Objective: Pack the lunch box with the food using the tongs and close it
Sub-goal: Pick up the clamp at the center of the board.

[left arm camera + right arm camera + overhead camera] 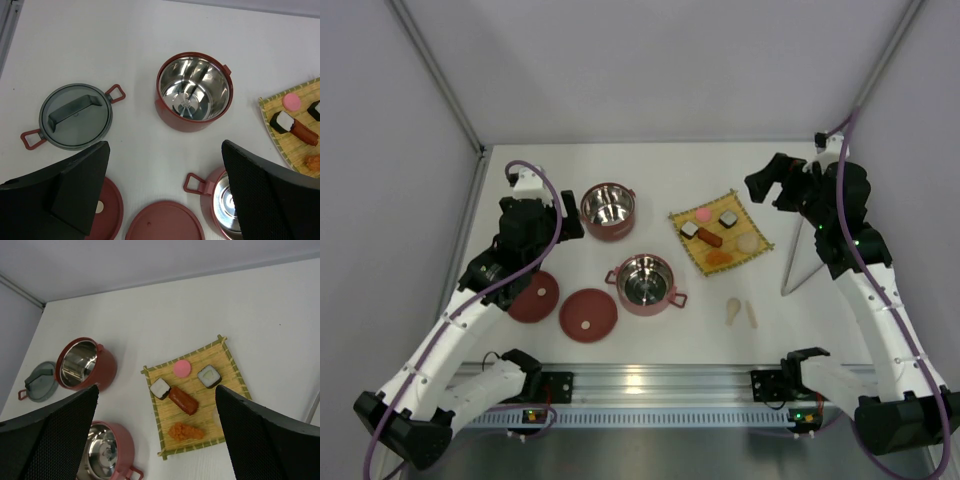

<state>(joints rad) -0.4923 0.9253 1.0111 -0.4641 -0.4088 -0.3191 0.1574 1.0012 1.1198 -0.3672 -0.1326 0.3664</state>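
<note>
my left gripper (165,146) and right gripper (768,191) both stand open and empty. the tongs (796,266) lie flat on the table (720,170), just right of the yellow mat (230,372), partly under my right arm. they look thin, springy and probably slippery, so i'd pinch both legs mid-length. there's bare table beside them, but the side wall is near.

A white table (650,170) fills the scene, matt and evenly lit, with only soft shadows on it. Plain pale grey walls close it in: a back wall (650,70) along the far edge, and a left wall (380,150) and a right wall (930,120) along the sides. A grey metal strut (435,75) slants down to the far left corner, and a second strut (880,55) to the far right corner. A ribbed aluminium rail (660,385) lines the near edge and catches a bright glare.
</note>
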